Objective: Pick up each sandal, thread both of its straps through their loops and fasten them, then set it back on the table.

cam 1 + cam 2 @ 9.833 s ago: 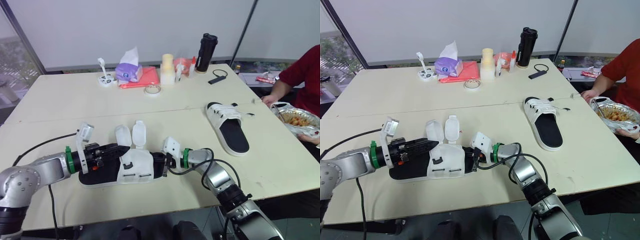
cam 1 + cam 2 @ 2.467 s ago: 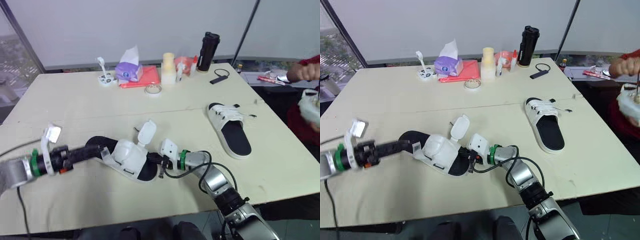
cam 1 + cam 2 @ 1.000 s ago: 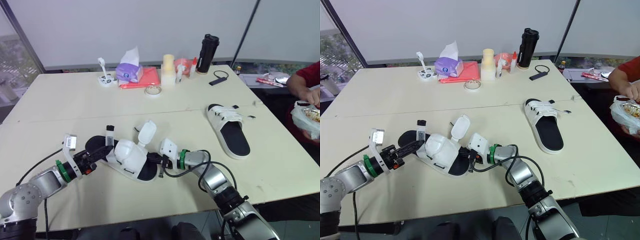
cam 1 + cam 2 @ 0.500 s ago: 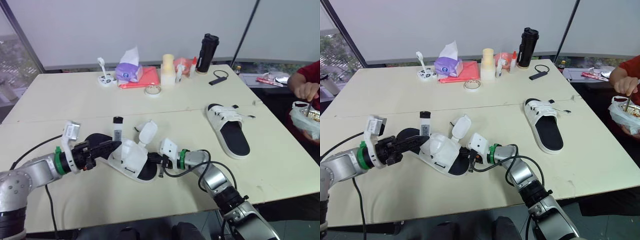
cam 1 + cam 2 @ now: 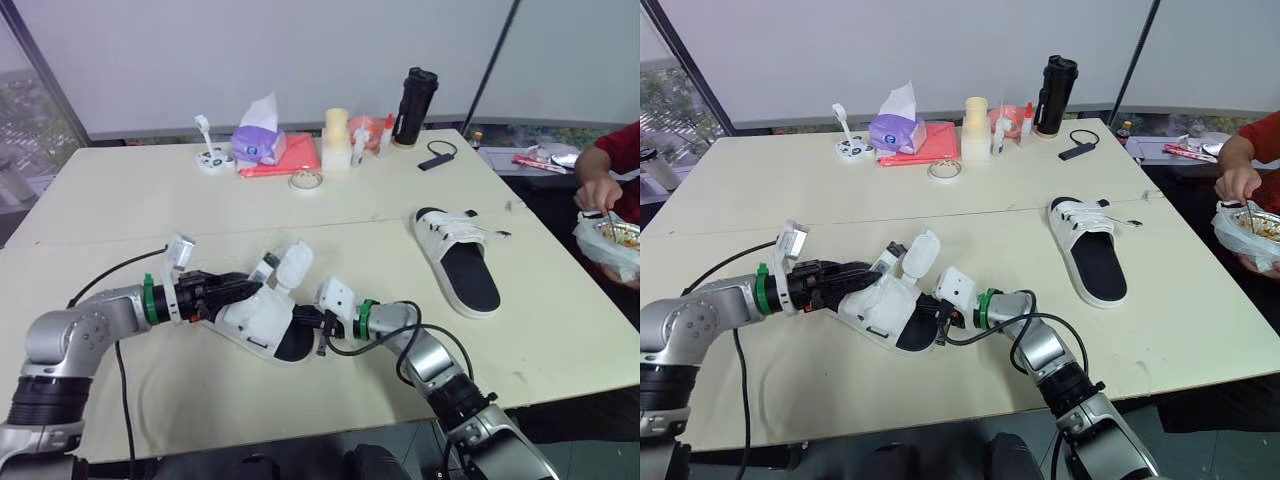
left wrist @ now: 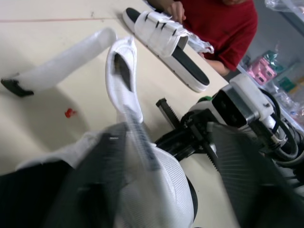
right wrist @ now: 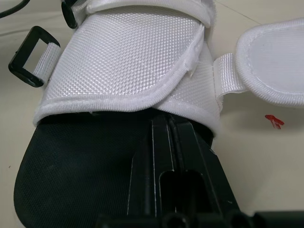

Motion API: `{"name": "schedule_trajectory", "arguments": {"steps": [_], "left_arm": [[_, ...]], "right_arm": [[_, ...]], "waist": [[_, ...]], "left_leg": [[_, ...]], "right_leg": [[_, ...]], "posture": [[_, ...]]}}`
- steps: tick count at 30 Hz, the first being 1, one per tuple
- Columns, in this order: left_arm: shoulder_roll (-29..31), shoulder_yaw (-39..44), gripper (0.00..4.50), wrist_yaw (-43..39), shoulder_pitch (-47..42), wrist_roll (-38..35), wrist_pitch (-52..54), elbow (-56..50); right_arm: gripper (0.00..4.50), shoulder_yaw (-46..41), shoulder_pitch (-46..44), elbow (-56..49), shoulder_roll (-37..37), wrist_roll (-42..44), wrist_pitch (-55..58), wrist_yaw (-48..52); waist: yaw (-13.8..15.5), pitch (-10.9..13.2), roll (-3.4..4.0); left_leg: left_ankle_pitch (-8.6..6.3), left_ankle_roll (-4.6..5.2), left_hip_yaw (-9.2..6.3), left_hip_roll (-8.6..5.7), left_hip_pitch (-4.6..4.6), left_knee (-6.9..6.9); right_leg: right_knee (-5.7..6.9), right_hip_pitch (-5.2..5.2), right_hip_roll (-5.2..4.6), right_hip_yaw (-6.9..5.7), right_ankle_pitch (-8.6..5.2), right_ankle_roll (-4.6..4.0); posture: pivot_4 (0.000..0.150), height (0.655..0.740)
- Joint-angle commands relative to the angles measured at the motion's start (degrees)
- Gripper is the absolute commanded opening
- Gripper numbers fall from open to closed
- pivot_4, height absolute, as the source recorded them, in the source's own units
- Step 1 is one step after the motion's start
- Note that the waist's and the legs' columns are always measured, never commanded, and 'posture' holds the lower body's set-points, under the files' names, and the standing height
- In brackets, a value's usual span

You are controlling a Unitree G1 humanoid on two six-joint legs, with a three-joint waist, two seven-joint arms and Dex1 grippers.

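The near sandal (image 5: 262, 316), white upper on a black sole, lies tilted on the table's front half. My left gripper (image 5: 250, 283) is at its upper, fingers apart, with one thin strap (image 6: 137, 142) running between them; that strap's black end (image 5: 266, 266) points away from me. A second white strap flap (image 5: 292, 266) stands loose beside it. My right gripper (image 5: 318, 322) is shut on the sandal's toe end, its fingers (image 7: 168, 137) lying on the black insole under the upper. A black loop (image 7: 29, 57) hangs at the upper's side. The other sandal (image 5: 458, 255), straps closed, lies to the right.
A person in a red sleeve (image 5: 610, 165) eats from a bowl (image 5: 612, 238) at the table's right edge. Along the far side stand a tissue box (image 5: 257, 140), tape roll (image 5: 305, 180), bottles (image 5: 335, 140) and a black flask (image 5: 413, 92). A black cable (image 5: 110, 275) trails from my left arm.
My left gripper has moved right onto the sandal's upper. The strap that stood upright half a second ago now leans over the upper. The right gripper has stayed on the toe.
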Motion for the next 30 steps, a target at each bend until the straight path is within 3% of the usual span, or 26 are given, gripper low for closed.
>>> {"name": "schedule_trajectory", "arguments": {"steps": [1, 14, 22, 25, 29, 30], "left_arm": [[0.18, -0.77, 2.77, -2.69, -2.15, 1.64, -0.85, 1.26], [-2.09, -7.76, 2.77, -12.72, -13.50, 12.36, -6.38, 17.69], [-4.11, -8.25, 2.77, -15.61, -16.79, 15.73, -7.91, 22.06], [-5.24, -7.47, 1.95, -15.46, -17.91, 16.13, -8.11, 23.06], [-5.49, -6.62, 0.04, -15.71, -18.34, 15.71, -7.51, 22.58], [-5.24, -6.17, 0.04, -15.88, -18.16, 15.10, -6.79, 21.68]], "right_arm": [[0.00, 2.06, 3.21, 4.46, -1.66, -3.23, 3.70, -0.21], [0.00, 2.17, 2.97, 4.74, -1.13, -3.19, 3.90, -0.83], [0.00, 2.14, 3.34, 4.38, -1.31, -3.17, 4.07, -1.20], [0.00, 2.18, 3.26, 4.53, -1.22, -3.20, 3.99, -1.24], [0.00, 2.22, 3.24, 4.57, -1.19, -3.19, 4.00, -1.24], [0.00, 2.22, 3.28, 4.53, -1.20, -3.18, 4.04, -1.24]], "waist": [[-0.02, 0.00, 0.00], [-0.06, 0.00, 0.00], [-0.02, -0.01, -0.03], [-0.02, -0.02, -0.02], [-0.04, -0.01, -0.02], [-0.04, -0.01, -0.02]], "left_leg": [[0.00, 0.00, 0.01, -0.01, 0.00, 0.00], [0.00, 0.01, 0.03, -0.03, -0.03, 0.01], [0.00, 0.01, 0.03, -0.03, -0.04, 0.01], [0.00, 0.01, 0.04, -0.03, -0.04, 0.03], [0.00, 0.01, 0.03, -0.03, -0.04, 0.02], [0.00, 0.01, 0.03, -0.03, -0.04, 0.02]], "right_leg": [[0.00, 0.00, 0.00, -0.01, 0.00, 0.01], [0.02, -0.01, 0.10, -0.09, 0.08, 0.18], [0.06, 0.00, 0.11, -0.12, 0.10, 0.20], [0.07, 0.02, 0.13, -0.13, 0.10, 0.20], [0.08, 0.01, 0.13, -0.13, 0.10, 0.24], [0.09, 0.02, 0.13, -0.13, 0.11, 0.25]], "posture": [[0.150, 0.7400], [0.150, 0.7400], [0.150, 0.7400], [0.150, 0.7400], [0.150, 0.7400], [0.150, 0.7400]]}}
